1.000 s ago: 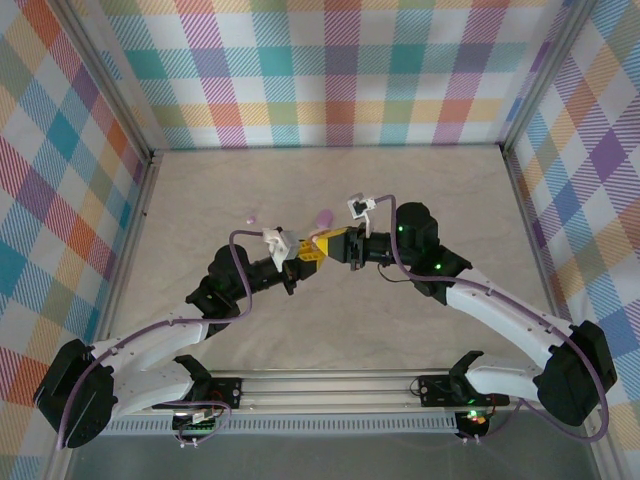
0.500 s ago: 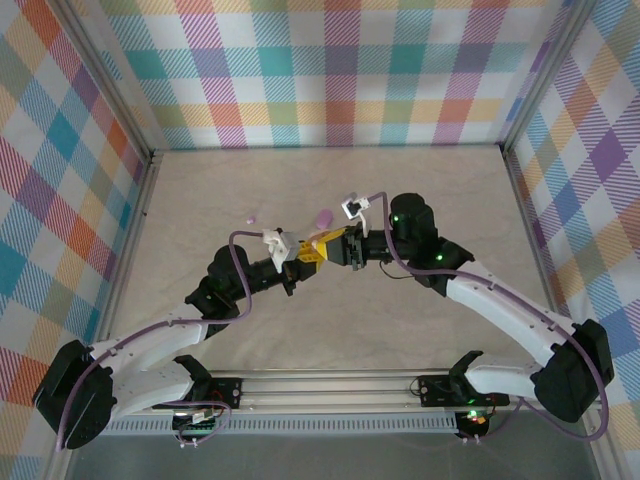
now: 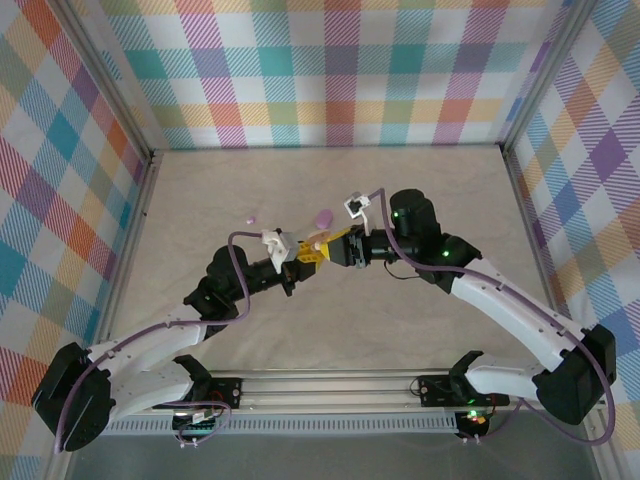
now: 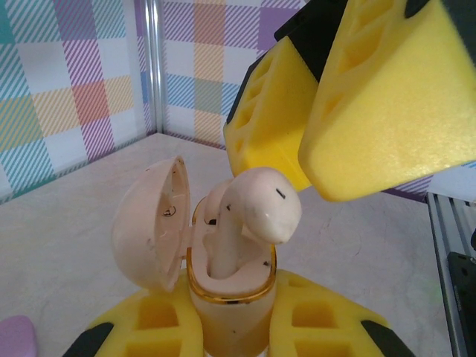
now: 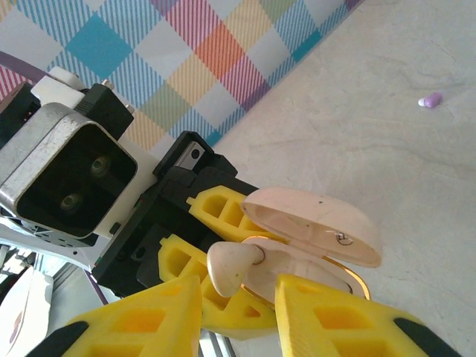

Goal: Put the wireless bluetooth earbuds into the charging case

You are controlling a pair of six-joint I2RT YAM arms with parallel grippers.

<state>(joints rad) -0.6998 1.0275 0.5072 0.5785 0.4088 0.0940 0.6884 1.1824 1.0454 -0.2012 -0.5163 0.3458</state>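
Note:
My left gripper [image 3: 300,253] is shut on a cream charging case [image 4: 227,312], gripping its body between yellow fingers [image 4: 320,327]. The case's lid [image 4: 149,223] hangs open to the left. A cream-white earbud [image 4: 256,208] stands with its stem in the case's slot and its head above the gold rim. My right gripper [image 5: 238,312] hovers open over the case, with the earbud's head [image 5: 232,266] between its fingers and a small gap on each side. Those right fingers [image 4: 394,111] sit just above the bud in the left wrist view.
A light purple case [image 3: 322,216] lies on the table just behind the two grippers. A tiny purple earbud [image 3: 249,218] lies farther left and also shows as a purple earbud [image 5: 431,99] in the right wrist view. Plaid walls ring the beige table [image 3: 430,190].
The right gripper's jaws have spread apart and let go of the cream earbud, which stays standing in the case. The left gripper has held still.

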